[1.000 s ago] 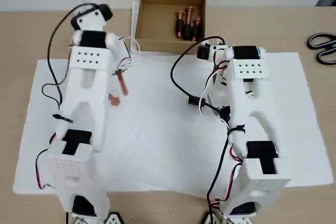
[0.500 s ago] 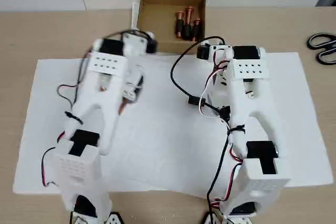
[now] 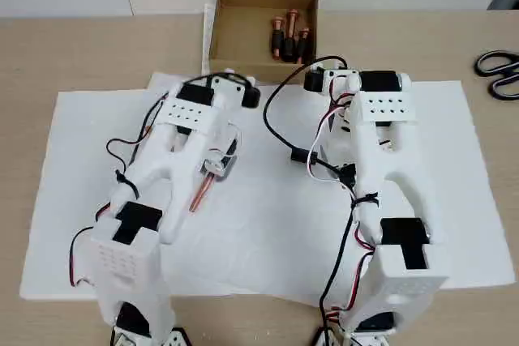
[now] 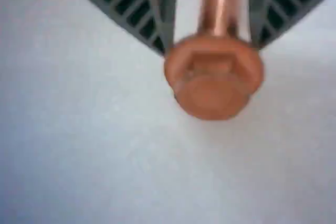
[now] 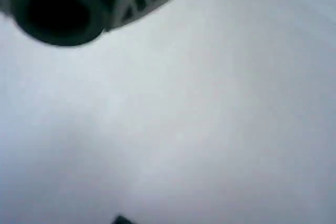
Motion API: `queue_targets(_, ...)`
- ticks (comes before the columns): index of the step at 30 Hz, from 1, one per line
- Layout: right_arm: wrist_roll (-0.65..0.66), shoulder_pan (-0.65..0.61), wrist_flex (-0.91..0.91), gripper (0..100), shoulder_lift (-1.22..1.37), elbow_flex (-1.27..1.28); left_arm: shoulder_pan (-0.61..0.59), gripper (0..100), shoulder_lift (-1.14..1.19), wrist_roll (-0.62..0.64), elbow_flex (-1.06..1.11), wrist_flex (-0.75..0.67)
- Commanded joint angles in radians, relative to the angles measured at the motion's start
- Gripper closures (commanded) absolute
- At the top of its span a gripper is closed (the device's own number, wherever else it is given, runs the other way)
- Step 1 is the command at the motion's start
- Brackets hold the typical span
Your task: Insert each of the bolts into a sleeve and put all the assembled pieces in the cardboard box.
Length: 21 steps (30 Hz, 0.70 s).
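my high camera looks steeply down over the whole table (image 3: 49, 46); both wrist cameras face down, very near the white sheet (image 3: 268, 232) all three views share.

The copper-coloured metal bolt (image 4: 212, 77) has a smooth, softly glossy hexagonal head. The dark grey plastic fingers (image 4: 131, 3) beside it are ribbed and matt. The black cylindrical sleeve (image 5: 58, 17) looks matt. The white paper sheet (image 3: 268, 241) is smooth, and the brown cardboard box (image 3: 243, 30) is dull.
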Motion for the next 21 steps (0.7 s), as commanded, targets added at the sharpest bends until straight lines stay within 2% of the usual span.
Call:
queue_targets(1,0.002,0.005,0.001,99.2,-0.065,-0.006,0.006,90,-0.011,0.003,0.012,-0.041)
queue_targets(8,0.002,0.005,-0.001,99.2,-0.065,-0.006,0.006,91,-0.009,0.002,0.035,-0.061)
queue_targets(15,0.002,0.005,-0.001,99.2,-0.065,-0.006,0.006,100,-0.011,0.006,0.036,-0.064)
queue_targets(21,0.008,0.005,0.001,99.2,-0.065,-0.012,0.032,100,-0.049,0.003,-0.012,0.028)
